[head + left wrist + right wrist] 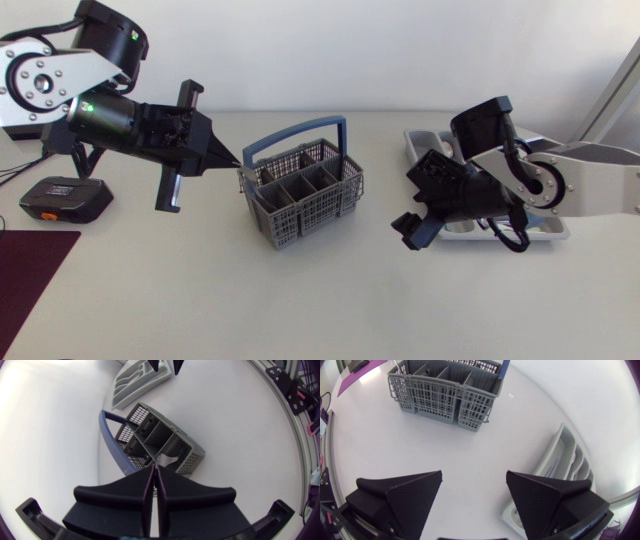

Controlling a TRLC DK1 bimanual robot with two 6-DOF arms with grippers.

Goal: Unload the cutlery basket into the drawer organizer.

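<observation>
Holds left pincer (156, 467) pressed together at 9 o'clock of the cutlery basket (300, 195), tip nearly at its rim, seemingly drawing out a piece of cutlery. Poises right pincer (474, 480) spread at the basket's 3 o'clock, beside the drawer organizer (564, 457), likely waiting at the drop-off.

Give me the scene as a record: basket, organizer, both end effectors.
basket: grey, blue handle, upright at table centre; a silver piece of cutlery visible inside
organizer: grey, partly hidden behind right arm
left end effector: shut on a piece of cutlery, tip close beside the basket
right end effector: open, empty, over bare table; basket ahead, organizer beside it
</observation>
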